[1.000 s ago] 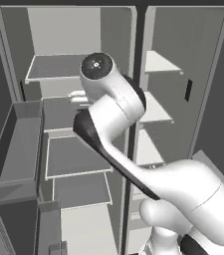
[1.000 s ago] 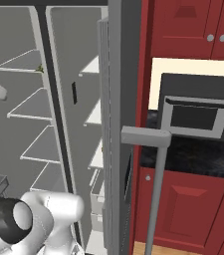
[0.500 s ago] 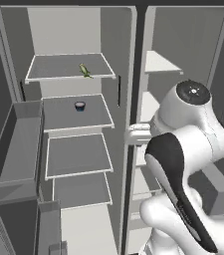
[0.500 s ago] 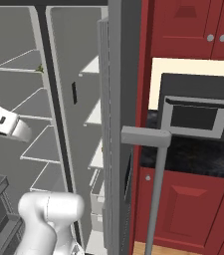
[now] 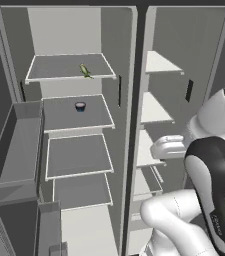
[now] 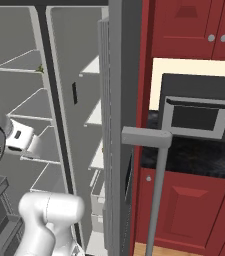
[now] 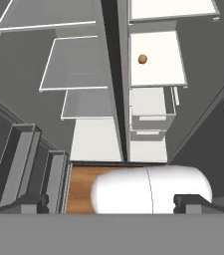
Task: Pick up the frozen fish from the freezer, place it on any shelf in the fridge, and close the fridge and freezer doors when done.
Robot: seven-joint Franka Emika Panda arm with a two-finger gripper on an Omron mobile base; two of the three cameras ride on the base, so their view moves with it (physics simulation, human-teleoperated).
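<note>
left base view showed the side-by-side unit with both compartments standing open. the fridge, the wider compartment on the left, carried broad grey shelves. the frozen fish lay on the top fridge shelf, toward its right half, slim and olive-green. a small dark cup with a pale inside sat on the second shelf, directly below the fish's shelf and well apart from it. the freezer, the narrower compartment on the right, held short white shelves. the fridge door stood swung out at the left, its inner bins visible.

the white arm rose at the lower right of that view, in front of the freezer, with the hand near the freezer's middle shelves.

right base view showed the freezer door edge-on, open, with its bar handle toward the camera; a black microwave sat on the dark counter among red cabinets to the right. the fish appeared as a tiny speck on the top fridge shelf.

hand view looked down over the shelves. the gripper had its dark finger tips set wide apart, empty. a small brown round item rested on a white freezer shelf.
</note>
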